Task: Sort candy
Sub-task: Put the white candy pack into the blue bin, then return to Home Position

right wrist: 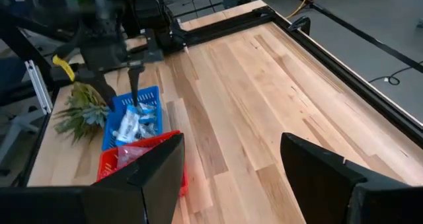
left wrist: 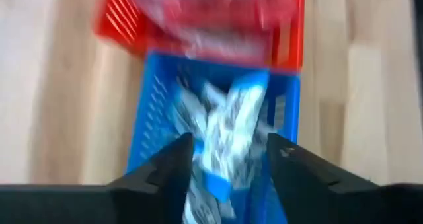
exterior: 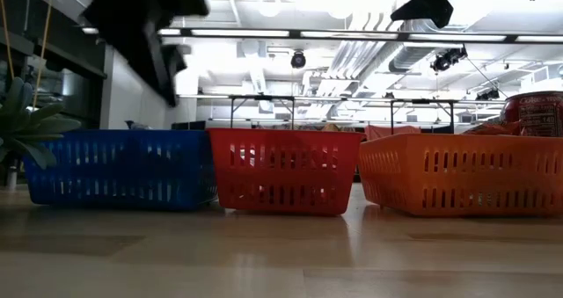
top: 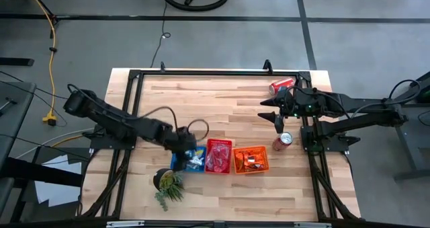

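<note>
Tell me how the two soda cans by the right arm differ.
One red soda can lies on its side near the table's far edge; the other can stands upright with its silver top showing, beside the orange basket. The lying can is beyond the right gripper, the standing one nearer. Both are red.

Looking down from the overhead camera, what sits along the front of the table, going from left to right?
Potted plant → blue basket under the left tool → red basket → orange basket → upright soda can.
</note>
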Available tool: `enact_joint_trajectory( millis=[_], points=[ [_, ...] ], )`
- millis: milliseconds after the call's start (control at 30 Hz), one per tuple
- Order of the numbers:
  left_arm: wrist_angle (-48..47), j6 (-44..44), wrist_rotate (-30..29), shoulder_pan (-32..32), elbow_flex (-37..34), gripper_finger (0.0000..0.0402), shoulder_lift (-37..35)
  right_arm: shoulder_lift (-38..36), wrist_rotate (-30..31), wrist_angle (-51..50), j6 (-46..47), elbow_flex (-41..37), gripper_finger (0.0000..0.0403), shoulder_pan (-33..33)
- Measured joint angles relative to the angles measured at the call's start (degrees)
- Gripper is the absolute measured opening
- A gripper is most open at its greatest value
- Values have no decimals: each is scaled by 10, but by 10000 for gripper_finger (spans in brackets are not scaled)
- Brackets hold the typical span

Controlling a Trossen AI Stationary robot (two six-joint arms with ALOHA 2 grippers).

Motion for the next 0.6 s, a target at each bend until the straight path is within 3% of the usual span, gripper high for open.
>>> enact_joint_trajectory(
  millis=[133, 400, 500, 600],
  points=[
    [-45, 16, -35, 39, 60, 222, -37, 0, -7, 24, 3, 0, 245, 0],
    [-55, 61, -226, 161, 152, 265, -148, 0, -9, 31, 3, 11, 245, -2],
    [-56, 61, -230, 214, 153, 266, -196, 1, -9, 32, 4, 11, 245, -2],
    [-48, 60, -197, 254, 133, 266, -244, 3, -9, 33, 3, 12, 245, -2]
  ],
)
